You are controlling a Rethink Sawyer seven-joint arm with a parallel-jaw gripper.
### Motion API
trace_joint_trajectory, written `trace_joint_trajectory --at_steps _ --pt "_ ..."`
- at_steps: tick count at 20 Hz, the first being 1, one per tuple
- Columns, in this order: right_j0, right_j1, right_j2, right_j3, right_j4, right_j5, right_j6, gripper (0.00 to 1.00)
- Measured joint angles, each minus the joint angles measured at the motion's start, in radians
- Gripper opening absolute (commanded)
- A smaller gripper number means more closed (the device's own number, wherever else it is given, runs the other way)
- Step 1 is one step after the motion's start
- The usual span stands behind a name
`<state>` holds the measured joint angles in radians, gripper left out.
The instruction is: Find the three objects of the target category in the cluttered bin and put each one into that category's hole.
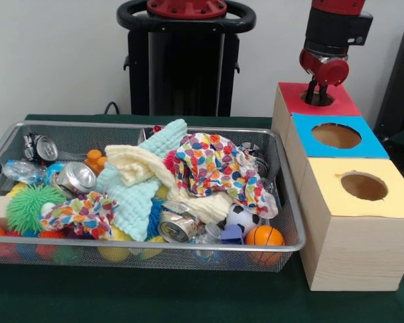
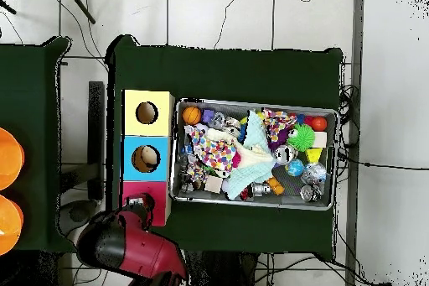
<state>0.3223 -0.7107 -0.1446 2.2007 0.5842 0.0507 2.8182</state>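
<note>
Gripper [image 1: 317, 96] sits tips-down in the hole of the red-topped box [image 1: 343, 102]; fingers are visible going into the hole, and it is released, not clenched. No object visible in it. Blue-topped box [image 1: 372, 142] and yellow-topped box [image 1: 397, 195] line up just beside it, both holes uncovered. Wire bin [image 1: 285, 202] is off to the side of the gripper on the green worktop [image 1: 188, 296], packed with cans, balls, cloths; patterned cloth [image 1: 219, 168] on top, small orange basketball [image 1: 264, 235] at a corner.
</note>
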Motion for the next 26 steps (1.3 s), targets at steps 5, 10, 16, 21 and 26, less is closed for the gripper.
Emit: trace_joint_trajectory --at_steps 5,10,16,21,26 --pt "0.000 0.000 0.000 0.000 0.000 0.000 0.000 1.00" --pt "0.000 0.000 0.000 0.000 0.000 0.000 0.000 1.00" --pt "0.007 0.000 -0.004 0.003 -0.001 0.000 0.000 0.00" --pt "0.007 0.000 -0.003 0.014 -0.001 0.000 0.000 0.00" --pt "0.007 0.000 -0.003 0.021 -0.001 0.000 0.000 0.00"
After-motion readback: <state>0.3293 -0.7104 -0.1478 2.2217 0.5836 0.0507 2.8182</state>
